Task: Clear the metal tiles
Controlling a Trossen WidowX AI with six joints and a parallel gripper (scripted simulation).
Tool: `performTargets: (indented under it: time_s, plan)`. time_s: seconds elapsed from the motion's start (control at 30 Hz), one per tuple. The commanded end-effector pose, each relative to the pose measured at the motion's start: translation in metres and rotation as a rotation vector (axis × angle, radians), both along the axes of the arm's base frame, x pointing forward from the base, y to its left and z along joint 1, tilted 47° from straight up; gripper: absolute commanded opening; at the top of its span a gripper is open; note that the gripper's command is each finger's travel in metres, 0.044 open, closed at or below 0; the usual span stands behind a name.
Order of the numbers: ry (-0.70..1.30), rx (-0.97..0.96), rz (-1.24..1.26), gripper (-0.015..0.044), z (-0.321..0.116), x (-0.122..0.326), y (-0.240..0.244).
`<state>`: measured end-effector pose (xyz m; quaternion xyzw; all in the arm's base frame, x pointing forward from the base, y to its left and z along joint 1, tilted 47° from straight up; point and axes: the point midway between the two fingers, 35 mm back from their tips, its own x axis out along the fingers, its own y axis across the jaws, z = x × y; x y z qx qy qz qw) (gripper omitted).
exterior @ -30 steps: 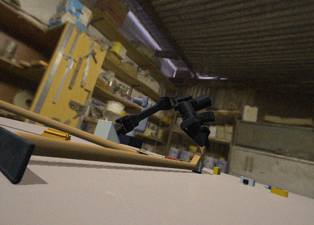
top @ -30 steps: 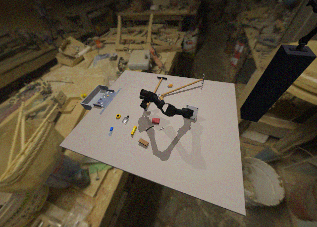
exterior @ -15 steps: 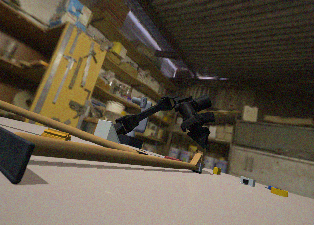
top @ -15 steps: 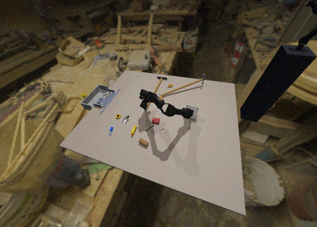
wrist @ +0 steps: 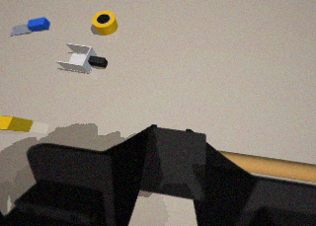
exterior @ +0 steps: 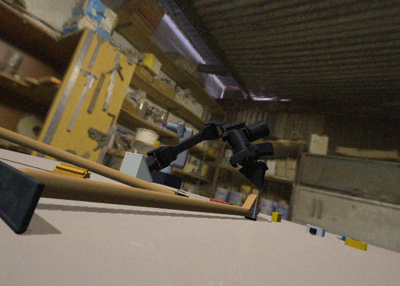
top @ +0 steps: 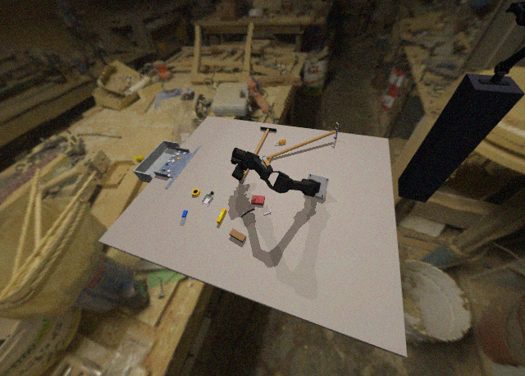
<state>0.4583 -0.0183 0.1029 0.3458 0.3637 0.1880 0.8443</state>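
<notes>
The long scraper [top: 261, 141] [exterior: 129, 196] [wrist: 276, 167] lies with its wooden handle along the table and its dark flat head [top: 267, 129] [exterior: 20, 197] toward the back. My gripper [top: 242, 176] [exterior: 258, 183] [wrist: 171, 131] is shut on the upright grip at the handle's near end; its dark cap shows between the fingers in the wrist view. The steel bench plate [top: 184, 166] is at the far left, with several small metal tiles [top: 172, 161] in the box at its end. The grey catch box [top: 142, 175] stands against that end. Its floor is partly hidden.
Another wooden-handled tool [top: 302, 144] [exterior: 80, 162] lies behind the arm. A yellow roll [top: 195, 192] [wrist: 105, 23], grey bracket [top: 207, 198] [wrist: 79, 60], blue-handled item [top: 184, 214] [wrist: 39, 24], yellow block [top: 221, 216], red block [top: 257, 199] and brown block [top: 237, 235] lie in front.
</notes>
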Motion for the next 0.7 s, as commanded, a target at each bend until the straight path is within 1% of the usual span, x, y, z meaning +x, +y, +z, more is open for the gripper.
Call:
performTargets:
  time_s: [0.0,0.67]
  plan:
    - [-0.001,-0.001,0.0,0.0,0.002,-0.001,-0.002]
    - [0.003,-0.004,0.001,0.0,-0.002,-0.031,-0.008]
